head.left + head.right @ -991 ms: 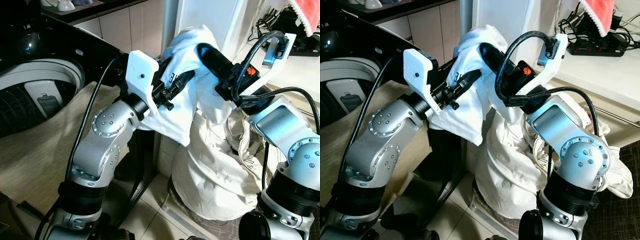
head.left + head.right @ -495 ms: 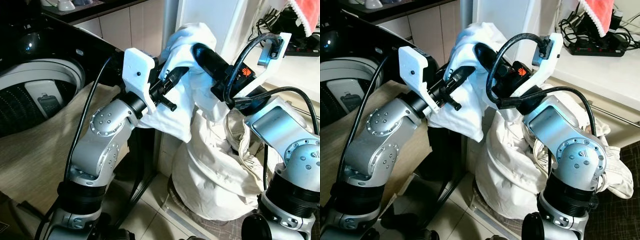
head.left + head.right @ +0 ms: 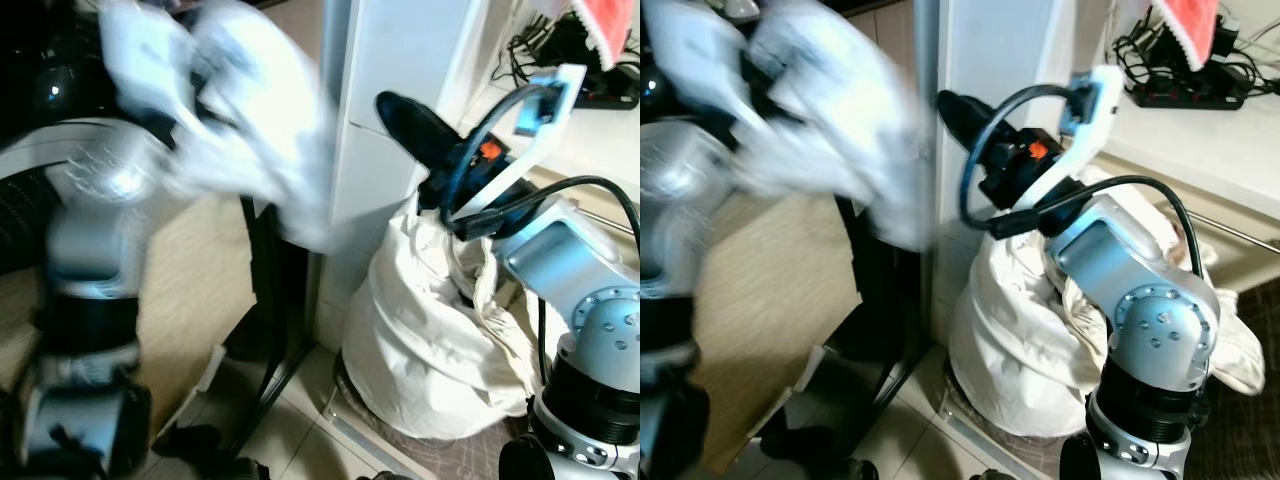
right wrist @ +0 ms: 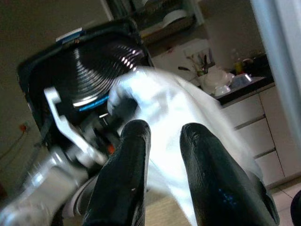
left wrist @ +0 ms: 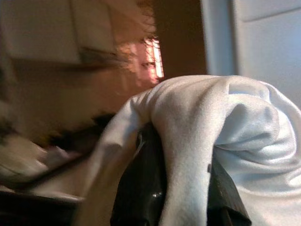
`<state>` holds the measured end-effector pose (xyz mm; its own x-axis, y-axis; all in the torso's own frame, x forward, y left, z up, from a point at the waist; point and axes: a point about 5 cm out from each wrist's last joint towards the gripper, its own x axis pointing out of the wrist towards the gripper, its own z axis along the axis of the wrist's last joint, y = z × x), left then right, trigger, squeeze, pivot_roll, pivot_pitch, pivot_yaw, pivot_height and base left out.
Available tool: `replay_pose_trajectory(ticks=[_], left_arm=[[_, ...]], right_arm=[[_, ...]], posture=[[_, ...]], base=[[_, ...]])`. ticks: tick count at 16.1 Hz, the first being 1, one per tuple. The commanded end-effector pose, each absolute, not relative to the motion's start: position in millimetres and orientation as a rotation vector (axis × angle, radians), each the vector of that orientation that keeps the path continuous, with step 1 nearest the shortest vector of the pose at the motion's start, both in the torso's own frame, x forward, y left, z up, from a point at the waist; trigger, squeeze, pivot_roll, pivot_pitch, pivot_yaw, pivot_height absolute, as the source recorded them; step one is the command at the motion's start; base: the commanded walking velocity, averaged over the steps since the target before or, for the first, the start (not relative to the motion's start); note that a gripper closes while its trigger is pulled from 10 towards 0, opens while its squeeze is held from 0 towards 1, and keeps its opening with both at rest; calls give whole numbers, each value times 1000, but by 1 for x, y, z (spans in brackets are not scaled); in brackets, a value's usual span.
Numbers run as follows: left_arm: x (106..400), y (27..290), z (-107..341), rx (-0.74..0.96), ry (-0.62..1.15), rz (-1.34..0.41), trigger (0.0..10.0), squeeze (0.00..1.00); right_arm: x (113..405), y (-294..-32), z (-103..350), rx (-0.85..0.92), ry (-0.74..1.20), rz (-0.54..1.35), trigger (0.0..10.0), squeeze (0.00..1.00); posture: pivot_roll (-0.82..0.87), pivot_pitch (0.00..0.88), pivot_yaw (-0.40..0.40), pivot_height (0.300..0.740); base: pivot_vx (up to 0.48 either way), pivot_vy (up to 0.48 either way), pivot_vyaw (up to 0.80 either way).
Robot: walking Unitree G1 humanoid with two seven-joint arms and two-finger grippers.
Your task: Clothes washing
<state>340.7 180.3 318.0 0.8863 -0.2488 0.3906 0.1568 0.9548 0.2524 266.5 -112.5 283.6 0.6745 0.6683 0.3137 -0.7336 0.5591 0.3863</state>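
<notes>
A white garment (image 3: 250,120) hangs from my left gripper (image 3: 195,65), which is blurred as it swings over by the washing machine's open drum (image 3: 20,200). In the left wrist view the garment (image 5: 244,141) drapes over the black fingers (image 5: 141,188), which are shut on it. My right gripper (image 3: 405,118) stays above the cream laundry bag (image 3: 420,330), open with nothing between its fingers (image 4: 131,155). The right wrist view looks past them at the garment (image 4: 174,103) and the washer's raised lid (image 4: 94,56).
A white cabinet (image 3: 400,60) stands behind the laundry bag. A counter at the right carries a power strip (image 3: 605,98) and a red cloth (image 3: 612,20). A beige cloth (image 3: 195,290) hangs over the washer's front. Tiled floor (image 3: 290,430) lies below.
My left arm has swung fast to the left toward the washer, carrying the white garment with it. The right gripper has let the garment go and stays over the bag.
</notes>
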Motion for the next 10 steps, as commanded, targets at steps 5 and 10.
replay_pose_trajectory(ticks=[5,10], left_arm=[[340,261,409,515,-650,317,0,0],[378,271,376,582,-368,302,0,0]], right_arm=[[263,-102,288,387,-156,857,10000,0],[270,-92,269,292,-39,827,10000,0]], posture=[[-51,8,-27,740],[-48,5,-24,740]], base=[[0,0,0],[0,0,0]])
